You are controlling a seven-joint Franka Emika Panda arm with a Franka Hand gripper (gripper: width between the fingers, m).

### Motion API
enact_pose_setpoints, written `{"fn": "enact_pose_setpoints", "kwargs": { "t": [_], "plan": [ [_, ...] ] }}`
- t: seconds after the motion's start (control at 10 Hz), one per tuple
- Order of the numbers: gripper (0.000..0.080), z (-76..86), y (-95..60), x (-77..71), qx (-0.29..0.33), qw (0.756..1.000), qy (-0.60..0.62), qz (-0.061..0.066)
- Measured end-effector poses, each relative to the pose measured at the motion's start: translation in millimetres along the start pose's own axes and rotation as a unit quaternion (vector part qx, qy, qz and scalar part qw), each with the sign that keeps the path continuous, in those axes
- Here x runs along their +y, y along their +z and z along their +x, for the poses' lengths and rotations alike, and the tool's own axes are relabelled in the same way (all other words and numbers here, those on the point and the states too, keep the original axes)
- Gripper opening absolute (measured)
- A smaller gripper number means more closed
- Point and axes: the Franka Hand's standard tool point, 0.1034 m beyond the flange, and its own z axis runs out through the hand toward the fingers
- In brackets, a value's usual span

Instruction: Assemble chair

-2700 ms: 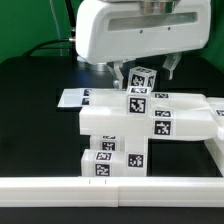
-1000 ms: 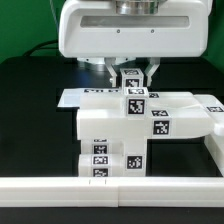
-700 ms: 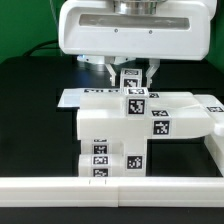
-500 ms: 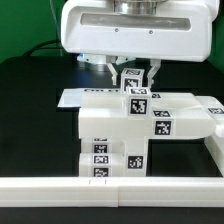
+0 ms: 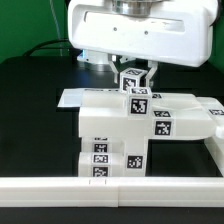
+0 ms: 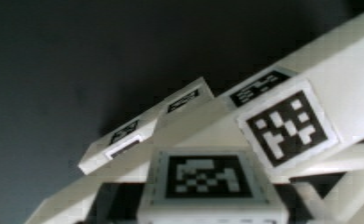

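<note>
My end effector (image 5: pixel 137 70), closed on the small tagged cube (image 5: pixel 135 80), sits directly above the chair (image 5: pixel 140 125) at frame centre.

The robot's body fills the upper centre and upper right of the exterior view as a glossy white, rounded casing with smooth corners. A grey metallic ring tops it, and the whitish claw (image 5: pixel 134 70) sits beneath its underside.
</note>
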Motion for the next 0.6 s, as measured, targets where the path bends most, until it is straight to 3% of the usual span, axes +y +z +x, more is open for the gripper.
{"fn": "enact_pose_setpoints", "kwargs": {
  "t": [0.3,0.6],
  "plan": [
    [0.0271,1.4,0.8,2.5,-0.010,0.990,0.138,0.016],
    [0.0271,1.0,0.8,1.1,-0.022,0.962,0.272,0.022]
  ]
}}
